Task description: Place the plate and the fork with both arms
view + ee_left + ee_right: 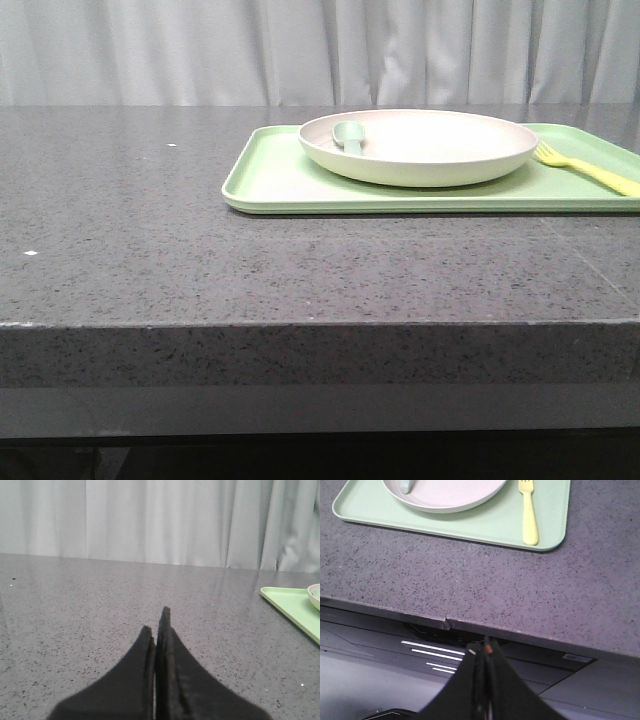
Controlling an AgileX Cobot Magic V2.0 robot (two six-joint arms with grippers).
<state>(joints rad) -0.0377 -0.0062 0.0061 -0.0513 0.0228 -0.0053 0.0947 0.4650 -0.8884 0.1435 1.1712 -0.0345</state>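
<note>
We judge the task complete: plate (418, 147) and fork (588, 170) rest on the tray (275, 180); left pincer (159, 622) and right pincer (484, 647) are pressed together, empty.

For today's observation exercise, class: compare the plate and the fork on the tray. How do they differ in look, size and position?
Colour: the plate is cream-white; the fork is bright yellow.
Shape and size: the plate is a wide round dish; the fork is slim and far smaller.
Contents: the plate holds a pale green spoon; the fork holds nothing.
Position: the fork lies to the plate's right.
Shared: both rest on the light-green tray, untouched by any gripper.
</note>
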